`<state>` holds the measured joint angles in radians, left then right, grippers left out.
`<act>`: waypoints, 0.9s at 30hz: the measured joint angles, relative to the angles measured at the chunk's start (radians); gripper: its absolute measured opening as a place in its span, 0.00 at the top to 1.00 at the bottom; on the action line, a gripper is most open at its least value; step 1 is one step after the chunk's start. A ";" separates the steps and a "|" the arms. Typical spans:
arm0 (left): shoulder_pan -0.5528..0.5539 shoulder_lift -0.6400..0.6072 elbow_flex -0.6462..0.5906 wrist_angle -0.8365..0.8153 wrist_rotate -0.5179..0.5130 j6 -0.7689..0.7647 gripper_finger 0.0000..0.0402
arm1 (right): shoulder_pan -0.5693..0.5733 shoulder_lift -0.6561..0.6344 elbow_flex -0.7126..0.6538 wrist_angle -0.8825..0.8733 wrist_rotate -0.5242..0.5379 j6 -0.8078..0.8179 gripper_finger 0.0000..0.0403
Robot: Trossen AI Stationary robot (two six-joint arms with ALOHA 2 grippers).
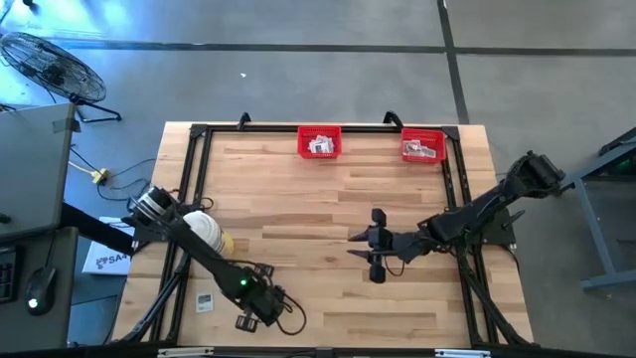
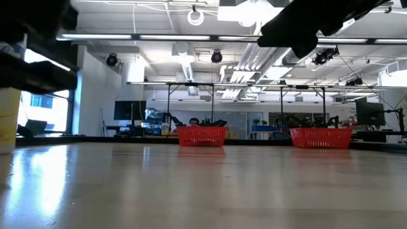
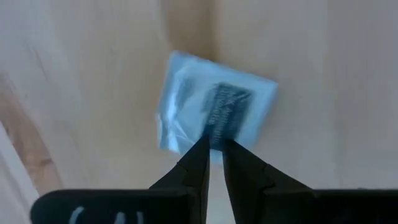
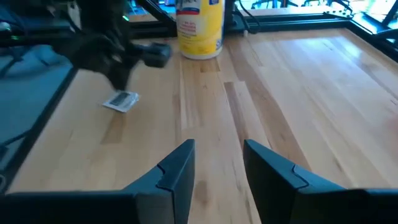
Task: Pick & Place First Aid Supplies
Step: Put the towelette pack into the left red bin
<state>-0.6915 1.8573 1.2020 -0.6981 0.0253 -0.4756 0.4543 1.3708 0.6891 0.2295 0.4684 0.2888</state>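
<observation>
One white packet with a dark printed centre (image 1: 205, 301) lies flat on the wood at the table's near left. Another packet (image 3: 214, 115) (image 4: 121, 101) lies flat right below my left gripper (image 1: 250, 318) (image 3: 214, 144). That gripper points steeply down, with a slim gap between its fingertips over the packet's edge. My right gripper (image 1: 354, 246) (image 4: 217, 149) hovers open over the table's middle with nothing between its fingers. Two red bins (image 1: 319, 141) (image 1: 424, 146) at the far edge hold packets. My left gripper comes at the packet from above, and its fingertips (image 3: 202, 146) stand at the packet's edge (image 3: 186, 146). The packet lies flat on the wood. Whether the fingertips touch it I cannot tell.
A large white cylinder with a yellow base (image 1: 204, 231) (image 4: 200, 28) stands at the left side of the table. Black frame rails (image 1: 194, 179) run along the table's edges. Bare wood (image 1: 328, 199) lies between the arms and the bins.
</observation>
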 joint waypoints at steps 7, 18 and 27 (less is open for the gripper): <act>0.060 0.049 0.004 0.064 -0.056 0.096 0.89 | 0.000 0.043 0.000 0.038 -0.071 -0.100 0.68; 0.264 0.075 -0.003 0.307 -0.285 0.315 0.89 | 0.001 0.377 0.000 0.338 -0.263 -0.158 0.68; 0.354 0.109 -0.003 0.345 -0.302 0.397 0.89 | 0.003 0.566 0.127 0.247 -0.152 -0.211 0.67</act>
<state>-0.3374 1.9659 1.1990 -0.3530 -0.2768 -0.0785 0.4572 1.9365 0.8160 0.4765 0.3167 0.0781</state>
